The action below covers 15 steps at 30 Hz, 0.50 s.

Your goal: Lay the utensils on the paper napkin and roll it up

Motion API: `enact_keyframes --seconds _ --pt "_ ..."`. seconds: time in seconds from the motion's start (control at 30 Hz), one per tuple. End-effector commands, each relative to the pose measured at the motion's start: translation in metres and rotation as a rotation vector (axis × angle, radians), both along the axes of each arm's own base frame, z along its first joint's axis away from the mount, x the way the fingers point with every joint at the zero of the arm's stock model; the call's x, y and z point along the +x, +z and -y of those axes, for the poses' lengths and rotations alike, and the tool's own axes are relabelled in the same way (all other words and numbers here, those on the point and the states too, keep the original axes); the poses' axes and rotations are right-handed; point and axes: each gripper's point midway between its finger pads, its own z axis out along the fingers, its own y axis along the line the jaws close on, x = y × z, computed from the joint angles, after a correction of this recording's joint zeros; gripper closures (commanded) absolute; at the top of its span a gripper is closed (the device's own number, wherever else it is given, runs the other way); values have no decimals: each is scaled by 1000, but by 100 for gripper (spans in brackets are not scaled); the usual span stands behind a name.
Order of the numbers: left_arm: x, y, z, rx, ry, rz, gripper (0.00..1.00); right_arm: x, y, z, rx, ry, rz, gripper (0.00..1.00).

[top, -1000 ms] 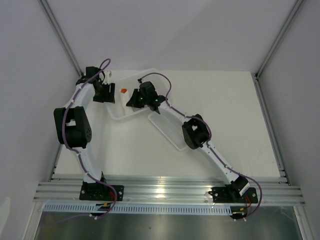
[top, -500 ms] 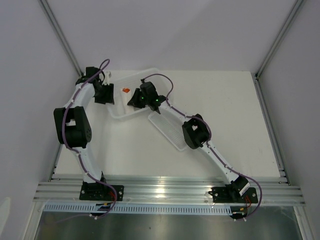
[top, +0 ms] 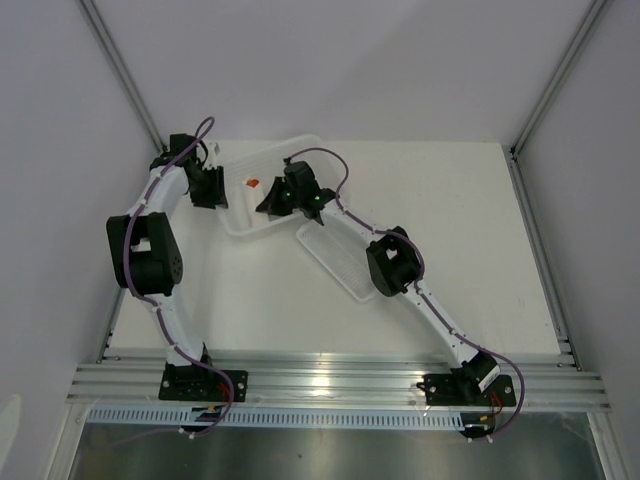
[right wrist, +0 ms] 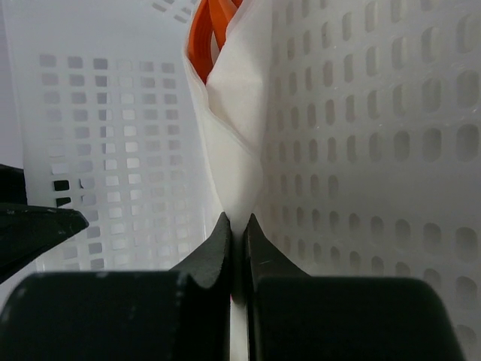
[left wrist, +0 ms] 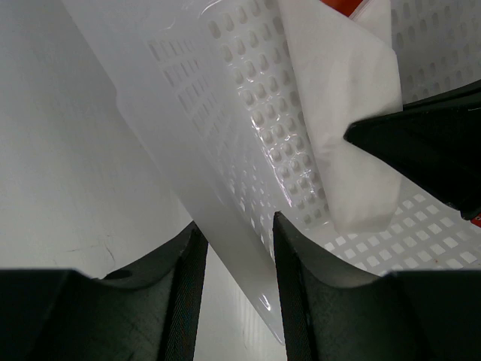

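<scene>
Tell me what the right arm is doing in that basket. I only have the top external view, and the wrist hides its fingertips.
Observer: The right end effector is shut on a fold of the paper napkin, pinching its near edge.
Operator: Is anything inside that fold?
Observer: Yes, an orange utensil sticks out at the far end, with the paper folded around it.
Operator: And the other arm?
Observer: The left end effector straddles the basket wall, one finger on each side. It has not clamped the wall yet.
</scene>
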Motion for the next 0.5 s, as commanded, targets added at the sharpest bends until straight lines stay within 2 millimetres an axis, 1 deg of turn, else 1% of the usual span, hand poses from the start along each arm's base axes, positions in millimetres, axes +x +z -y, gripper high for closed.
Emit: enact_keyframes --seconds 0.0,0.13,0.2,0.4,0.47 --pt "12 9 13 -68 -9 32 58 -17 3 1 11 78 -56 100" --pt "14 10 12 -70 -3 40 58 -24 8 -1 23 111 -70 100" --pt "16 12 12 -68 -3 46 60 -25 7 0 15 110 -78 100" --pt "14 9 11 -65 0 38 62 -28 -21 11 -44 76 -143 100" --pt "15 12 11 -63 1 43 62 -30 -34 17 -83 56 -176 100"
